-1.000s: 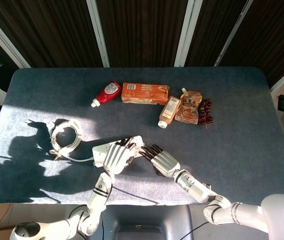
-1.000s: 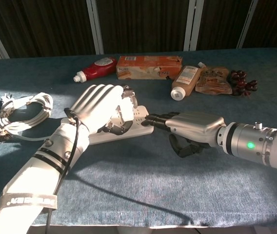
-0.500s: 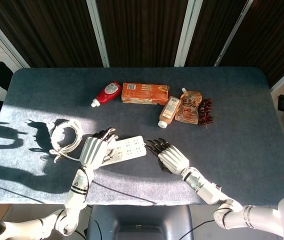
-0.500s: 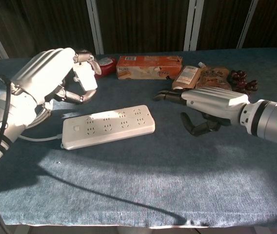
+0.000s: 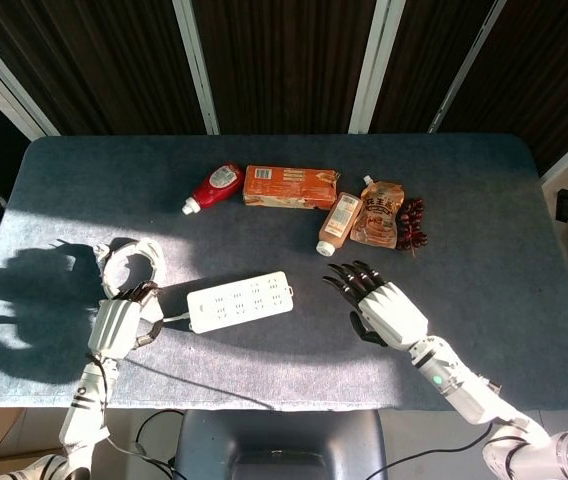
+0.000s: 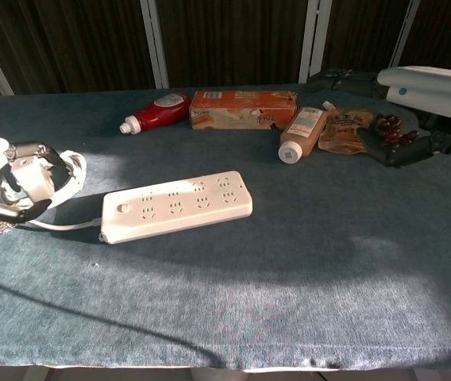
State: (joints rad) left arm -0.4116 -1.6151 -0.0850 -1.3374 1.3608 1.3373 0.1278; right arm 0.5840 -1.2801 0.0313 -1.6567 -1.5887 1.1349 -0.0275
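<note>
White rectangular plastic power strip [image 5: 240, 301] flat on grey-blue cloth table [image 5: 484, 220], between both hands, touched by neither, left hand [image 5: 119, 325] fingers curled around a white plug, beside coiled white cable [image 5: 129, 266], right hand [image 5: 384, 308] fingers spread, empty, near tan squeeze bottle [image 5: 339, 222].

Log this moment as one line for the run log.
left hand: holding white plug, beside cable coil | right hand: empty, fingers spread | power strip: flat on table, untouched
</note>
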